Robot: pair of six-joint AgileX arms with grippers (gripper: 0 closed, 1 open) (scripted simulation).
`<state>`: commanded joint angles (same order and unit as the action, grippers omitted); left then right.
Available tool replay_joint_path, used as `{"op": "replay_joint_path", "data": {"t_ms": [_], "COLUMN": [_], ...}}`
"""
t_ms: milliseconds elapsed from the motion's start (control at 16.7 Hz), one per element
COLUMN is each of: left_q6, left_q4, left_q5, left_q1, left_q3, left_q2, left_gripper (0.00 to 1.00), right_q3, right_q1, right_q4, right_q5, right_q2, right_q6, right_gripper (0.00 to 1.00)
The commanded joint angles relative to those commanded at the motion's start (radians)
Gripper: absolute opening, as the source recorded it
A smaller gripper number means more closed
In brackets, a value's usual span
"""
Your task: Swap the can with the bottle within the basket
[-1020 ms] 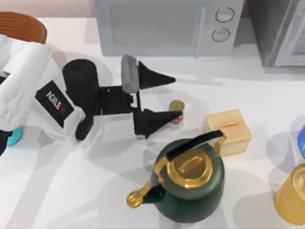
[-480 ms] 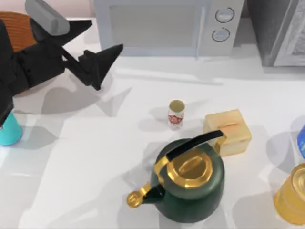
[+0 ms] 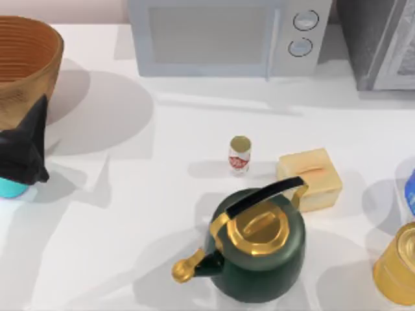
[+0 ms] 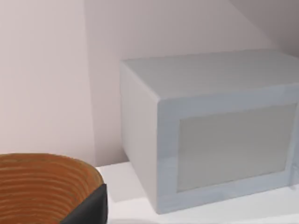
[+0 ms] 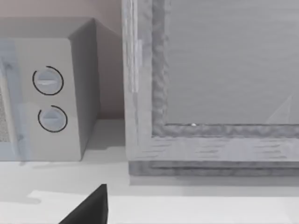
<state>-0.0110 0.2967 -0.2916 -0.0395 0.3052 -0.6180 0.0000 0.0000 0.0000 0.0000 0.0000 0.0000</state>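
One dark fingertip of my left gripper (image 3: 26, 146) shows at the table's (image 3: 149, 214) left edge, above the teal bottle (image 3: 11, 188); I cannot tell how its jaws stand. The basket (image 3: 32, 61) sits far left. The can (image 3: 239, 155) stands mid-table, well right of the jaws, beside the kettle (image 3: 256, 249).
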Motion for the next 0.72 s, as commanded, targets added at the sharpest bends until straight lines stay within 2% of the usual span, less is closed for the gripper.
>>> {"op": "replay_joint_path", "data": {"t_ms": [180, 360, 540, 720], "left_q6": [0.004, 0.008, 0.010, 0.011], "left_q4": [-0.134, -0.233, -0.288, -0.297], "left_q5": [0.130, 0.228, 0.283, 0.292], "left_q1": [0.023, 0.035, 0.039, 0.039], "left_q3": [-0.134, -0.237, -0.295, -0.305], "left_q2": [0.293, 0.495, 0.601, 0.618], "left_gripper": [1.00, 1.00, 1.00, 1.00], "right_q3": [0.000, 0.000, 0.000, 0.000], "right_q1": [0.000, 0.000, 0.000, 0.000], "right_q4": [0.000, 0.000, 0.000, 0.000], "right_q5": [0.000, 0.000, 0.000, 0.000], "right_q2": [0.000, 0.000, 0.000, 0.000], "right_q6": [0.000, 0.000, 0.000, 0.000], "right_gripper": [1.00, 1.00, 1.00, 1.00]}}
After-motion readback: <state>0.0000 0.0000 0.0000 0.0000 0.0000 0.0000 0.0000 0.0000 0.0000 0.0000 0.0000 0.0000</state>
